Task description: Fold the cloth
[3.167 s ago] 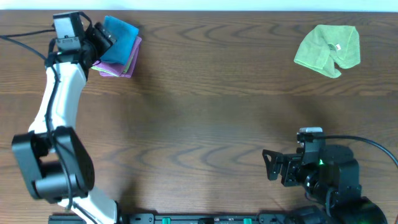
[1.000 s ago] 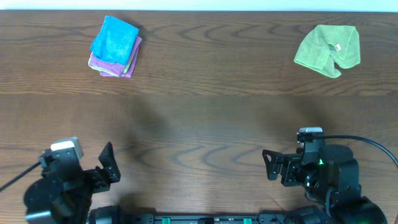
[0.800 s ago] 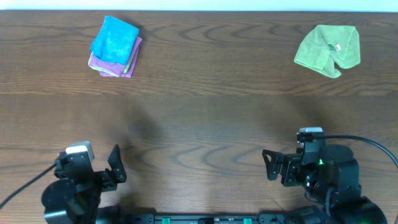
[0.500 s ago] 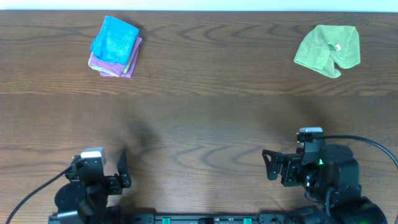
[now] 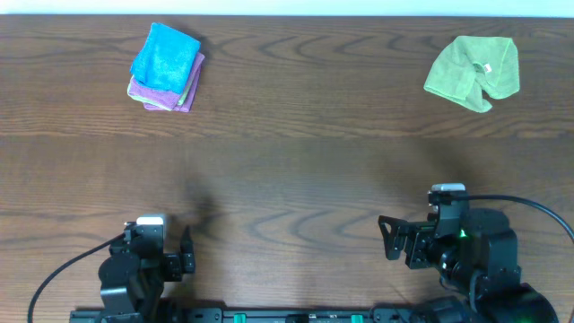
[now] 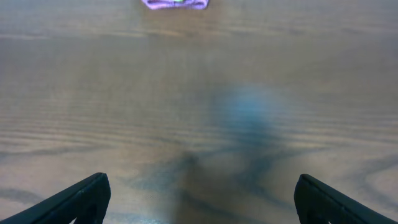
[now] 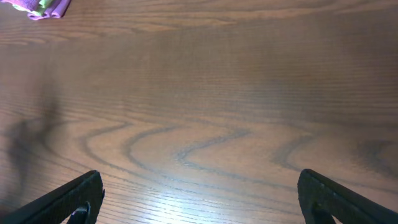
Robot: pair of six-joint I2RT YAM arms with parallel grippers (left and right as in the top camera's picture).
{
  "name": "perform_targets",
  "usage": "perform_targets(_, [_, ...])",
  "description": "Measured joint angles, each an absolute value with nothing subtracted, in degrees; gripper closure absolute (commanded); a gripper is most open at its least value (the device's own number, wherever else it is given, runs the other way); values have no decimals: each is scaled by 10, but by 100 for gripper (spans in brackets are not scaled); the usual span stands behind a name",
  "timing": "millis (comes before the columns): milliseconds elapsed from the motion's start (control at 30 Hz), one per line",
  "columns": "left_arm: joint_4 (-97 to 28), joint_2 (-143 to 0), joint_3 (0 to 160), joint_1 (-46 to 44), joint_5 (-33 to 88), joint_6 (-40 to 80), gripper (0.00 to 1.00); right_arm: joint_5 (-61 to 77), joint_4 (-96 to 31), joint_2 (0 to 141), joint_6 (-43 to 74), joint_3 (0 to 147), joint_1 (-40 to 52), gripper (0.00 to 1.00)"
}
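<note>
The sky-blue cloth (image 5: 165, 56) lies folded on top of a purple folded cloth (image 5: 170, 97) at the far left of the table. My left gripper (image 5: 186, 252) is open and empty near the front edge, far from the stack. My right gripper (image 5: 389, 239) is open and empty at the front right. In the left wrist view my open fingers (image 6: 199, 198) frame bare wood, with only the purple cloth's edge (image 6: 175, 4) at the top. The right wrist view shows open fingers (image 7: 200, 196) and the purple edge (image 7: 41, 7) at top left.
A crumpled lime-green cloth (image 5: 473, 70) with a small white tag lies at the far right. The wooden table (image 5: 296, 170) spans the view.
My left arm has let go of the blue cloth on the stack, pulled back to the front edge and slid rightward along it. The right arm has not moved.
</note>
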State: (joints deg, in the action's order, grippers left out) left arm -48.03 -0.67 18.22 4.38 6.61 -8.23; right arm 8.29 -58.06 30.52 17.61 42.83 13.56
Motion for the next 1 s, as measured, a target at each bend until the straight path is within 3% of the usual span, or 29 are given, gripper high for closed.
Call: perform_targets(1000, [-503, -6, 168, 44, 39, -86, 5, 83, -581, 305, 176, 428, 136, 1])
